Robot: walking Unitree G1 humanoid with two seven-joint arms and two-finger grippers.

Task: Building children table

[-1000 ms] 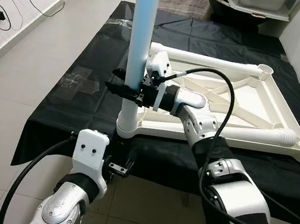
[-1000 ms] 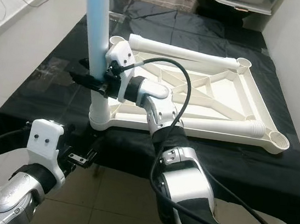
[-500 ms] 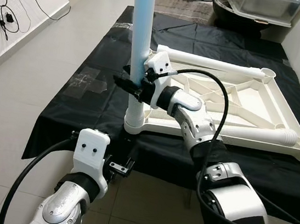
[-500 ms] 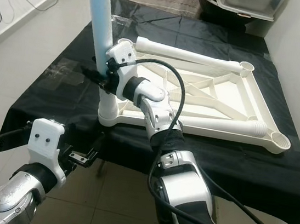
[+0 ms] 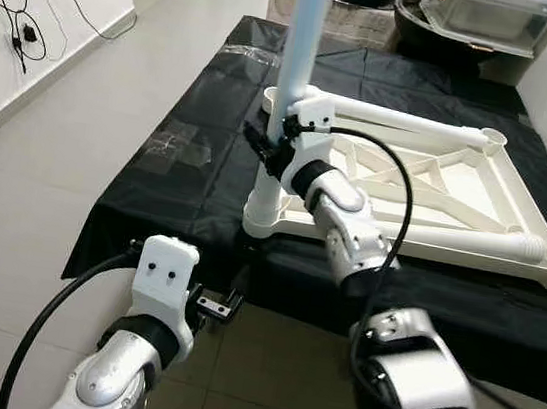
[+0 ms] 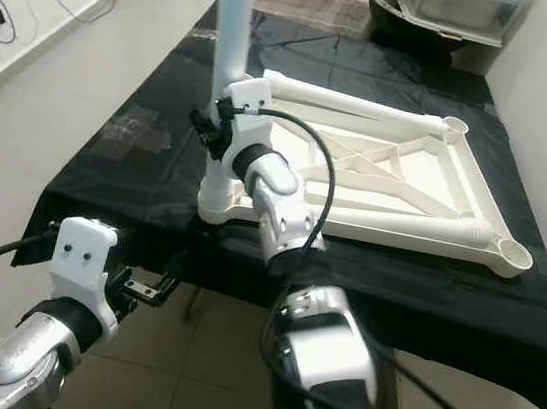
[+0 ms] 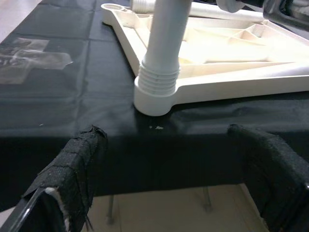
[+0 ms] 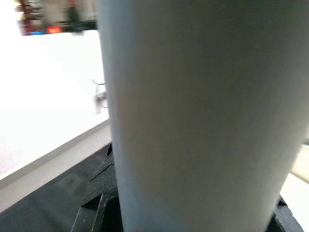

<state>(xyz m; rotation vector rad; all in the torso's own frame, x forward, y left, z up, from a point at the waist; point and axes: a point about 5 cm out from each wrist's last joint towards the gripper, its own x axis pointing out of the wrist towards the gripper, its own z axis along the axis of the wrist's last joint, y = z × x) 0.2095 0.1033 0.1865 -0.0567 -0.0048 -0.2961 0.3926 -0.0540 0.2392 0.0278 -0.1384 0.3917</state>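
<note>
1. Nearest, the left gripper [image 7: 159,193] is held idle just off the black-draped table's edge [image 5: 147,248], fingers apart.
2. Beyond, the right gripper [image 5: 269,149] is clamped on the upright blue table leg [image 5: 299,57], seemingly steadying it in the near corner socket [image 5: 262,213].
3. Farther along, the upturned white tabletop frame [image 5: 435,201] is laid flat.

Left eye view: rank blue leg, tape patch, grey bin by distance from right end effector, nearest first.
1. Blue leg, upright in the right end effector.
2. Tape patch, on the black cloth to its left.
3. Grey bin, far end, right.
</note>
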